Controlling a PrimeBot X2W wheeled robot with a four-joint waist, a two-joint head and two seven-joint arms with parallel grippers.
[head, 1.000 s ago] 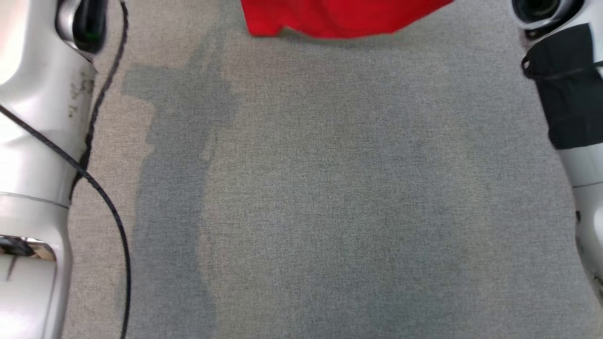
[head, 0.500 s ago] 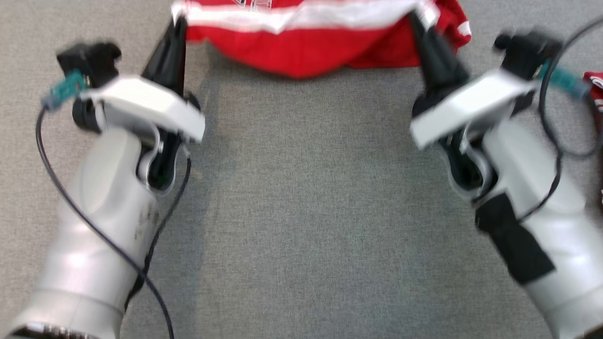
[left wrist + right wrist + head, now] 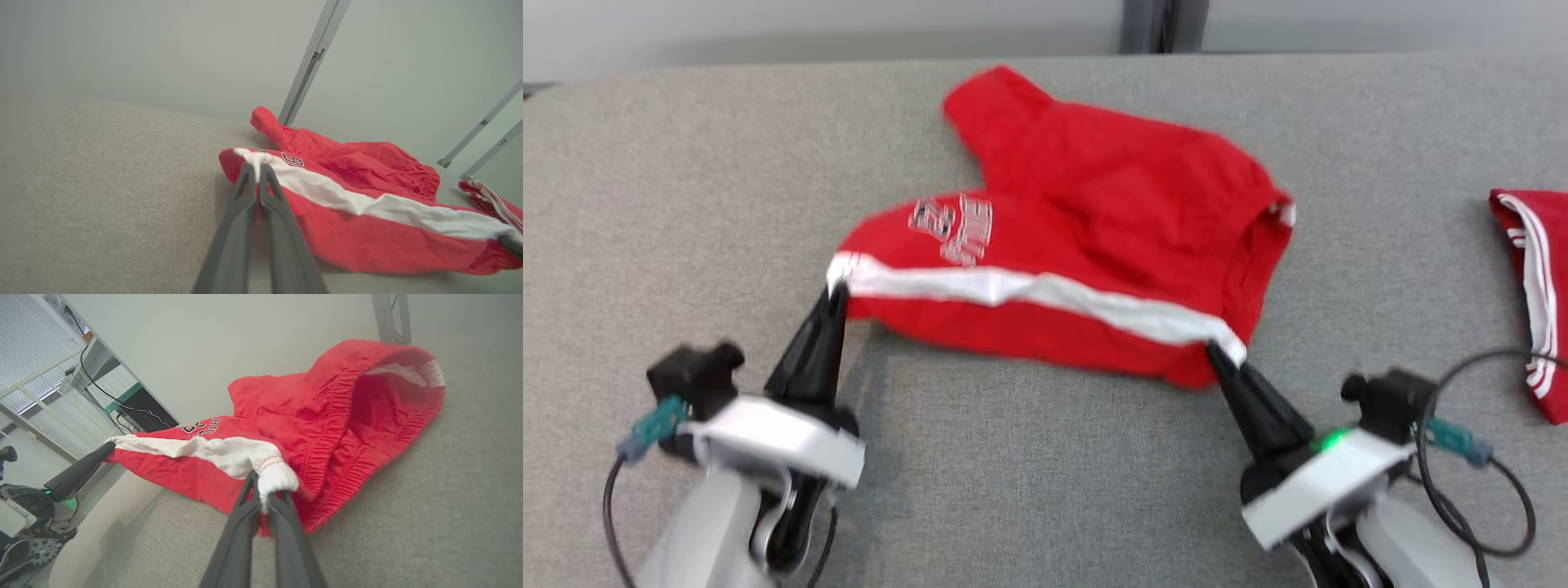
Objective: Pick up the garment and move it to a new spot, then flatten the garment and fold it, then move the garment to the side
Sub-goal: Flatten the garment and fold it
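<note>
Slippage is looming: the left gripper (image 3: 836,296) and right gripper (image 3: 1215,351) are each clamping shut on one end of the white stripe on the garment (image 3: 1094,196), which is sagging between them, its far part seemingly lying on the grey table (image 3: 1045,474). Arm travel is roughly even, with the thin hem still held.
</note>
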